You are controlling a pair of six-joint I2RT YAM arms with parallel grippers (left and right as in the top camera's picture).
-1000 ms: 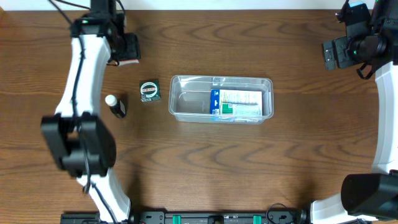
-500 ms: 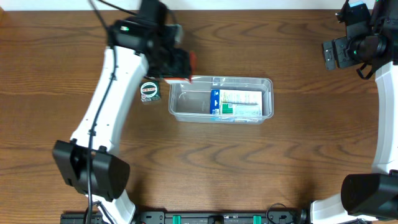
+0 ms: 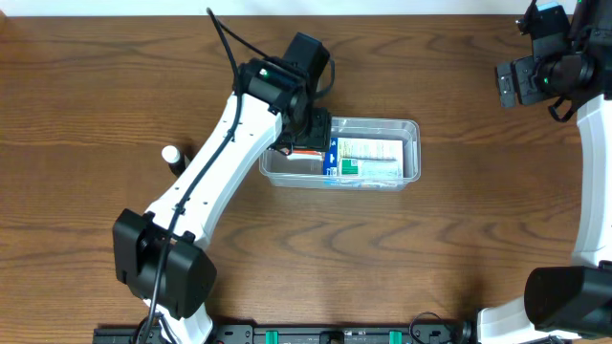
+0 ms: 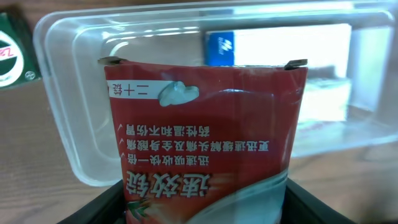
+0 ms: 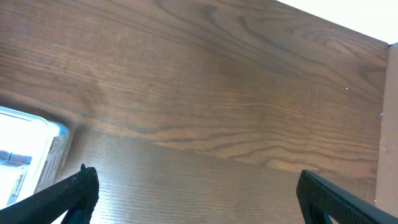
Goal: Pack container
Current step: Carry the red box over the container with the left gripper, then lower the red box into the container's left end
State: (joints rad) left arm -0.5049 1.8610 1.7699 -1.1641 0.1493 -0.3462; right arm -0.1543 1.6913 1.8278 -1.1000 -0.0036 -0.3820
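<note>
The container [image 3: 411, 125] sits just toward 12 o'clock of the centre of the table [image 3: 382, 248]. It already holds a blue-and-white box [image 3: 368, 158] in its 3 o'clock half.

Change: within the last second the left gripper [image 3: 308, 143] has swung in from the table's 10 o'clock area. It now hangs over the container's empty 9 o'clock half. Its fingers [image 4: 297, 63] pinch a red box [image 4: 205, 143] by its two side edges. In the left wrist view the box's leading edge is over the open container [image 4: 62, 28].

Unchanged: the right gripper [image 3: 521, 81] stays parked at 2 o'clock, fingers spread wide with nothing between them. A bottle [image 3: 172, 156] and a green box [image 4: 9, 46] remain on the table at 9 o'clock of the container.

Meaning: the carry looks complete. The next step is probably to lower the red box and release it beside the blue-and-white box. At least two items are then left to pack.
</note>
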